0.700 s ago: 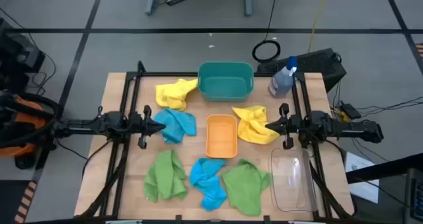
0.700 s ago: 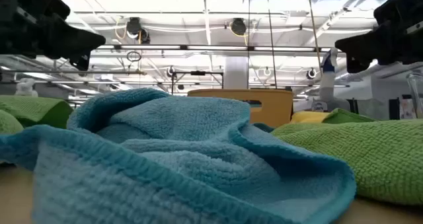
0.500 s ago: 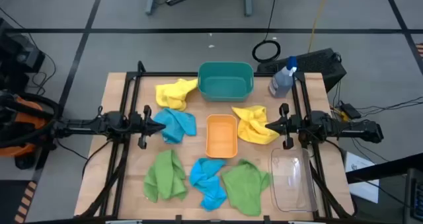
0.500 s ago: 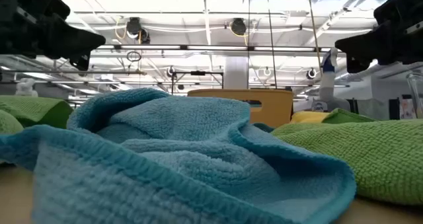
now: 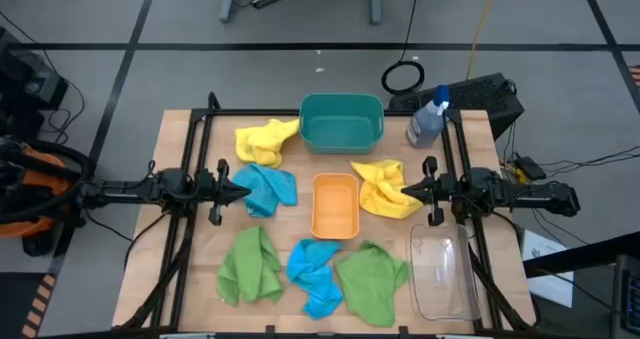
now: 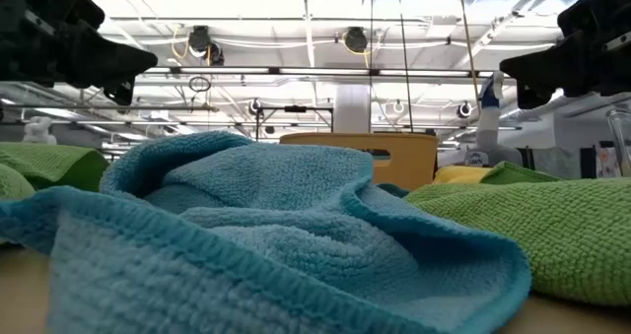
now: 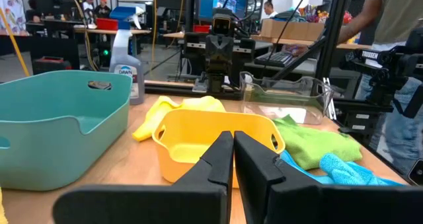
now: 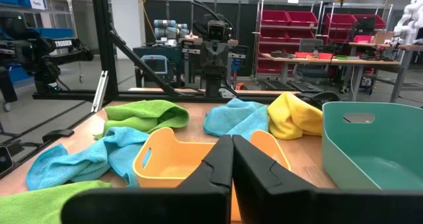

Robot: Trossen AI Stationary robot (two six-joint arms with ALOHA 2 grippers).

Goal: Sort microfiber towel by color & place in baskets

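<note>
In the low view a blue towel [image 6: 266, 235] fills the near foreground and hides most of the orange basket [image 6: 394, 157] — the table's near edge is cut off.

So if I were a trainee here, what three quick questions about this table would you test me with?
1. True or false: every towel already lies in a basket.
2. Which basket stands in the middle of the table, between the two grippers? A) teal basket B) orange basket C) clear basket
3. Fill in: the spray bottle stands beside the ____ basket, at the table's far edge.

Key
1. False: all six lie on the table, such as the yellow towel and the green towel.
2. B: it sits between the left gripper and the right gripper, both shut.
3. Teal.
</note>
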